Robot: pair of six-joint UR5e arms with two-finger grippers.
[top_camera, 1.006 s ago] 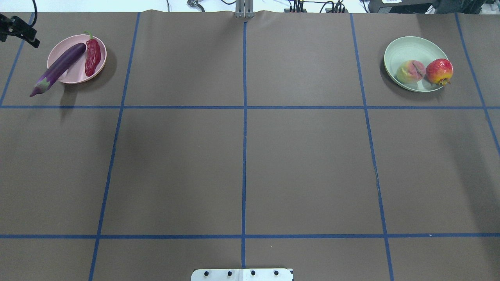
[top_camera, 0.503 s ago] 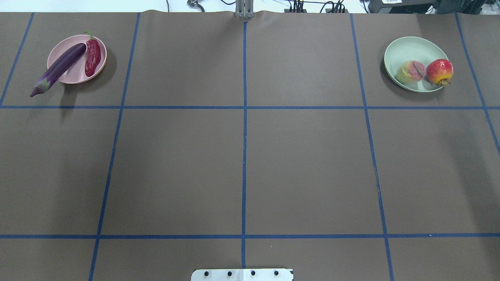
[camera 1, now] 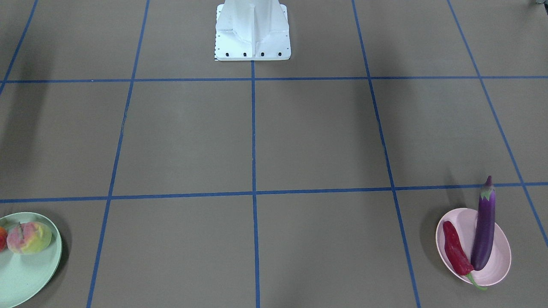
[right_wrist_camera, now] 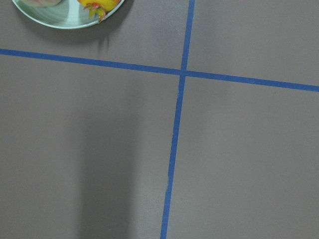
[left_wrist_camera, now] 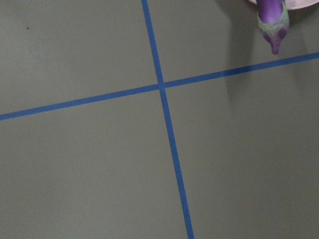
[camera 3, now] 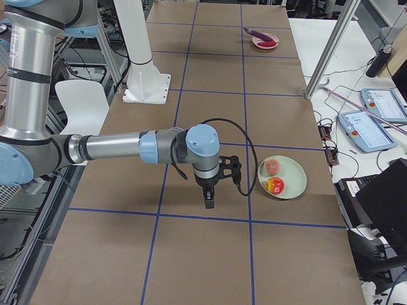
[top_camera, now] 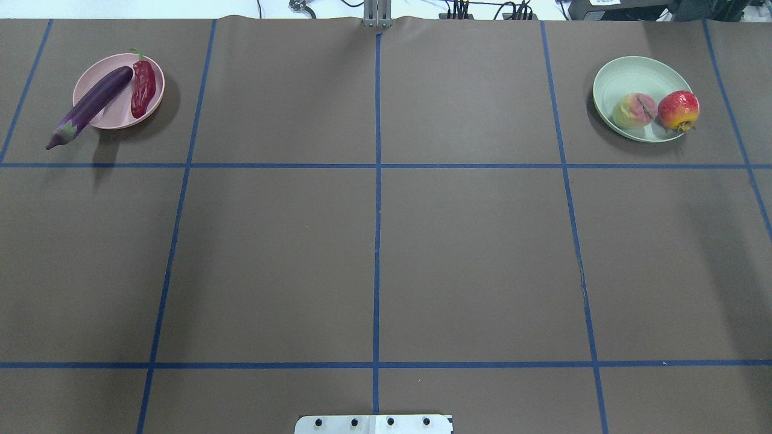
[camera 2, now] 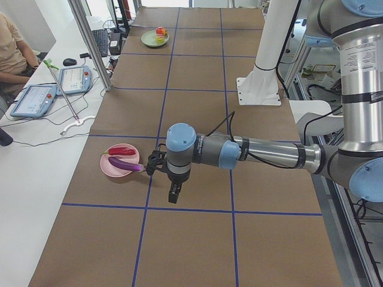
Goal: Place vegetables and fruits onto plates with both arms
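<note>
The pink plate [top_camera: 118, 111] holds the red chili pepper [top_camera: 143, 87] and the purple eggplant [top_camera: 90, 105], whose capped end overhangs the rim toward the table. On the mint green plate [top_camera: 627, 75] rest the peach [top_camera: 634, 110] and, at its rim, the round red-orange fruit [top_camera: 678, 110]. My left gripper [camera 2: 172, 197] hangs above the table beside the pink plate [camera 2: 111, 168], away from it. My right gripper [camera 3: 209, 203] hovers left of the green plate [camera 3: 296, 175]. Both show only in the side views, so I cannot tell whether they are open or shut.
The white pedestal base [camera 1: 252, 30] stands at the robot's edge of the table. Blue tape lines grid the brown cover. Beside the table, a person [camera 2: 12, 48] sits at a white bench with tablets [camera 2: 36, 98] and cables.
One second ago my left gripper showed at the overhead view's top-left corner near the pink plate; it has since left that view. Plates and produce have not moved.
</note>
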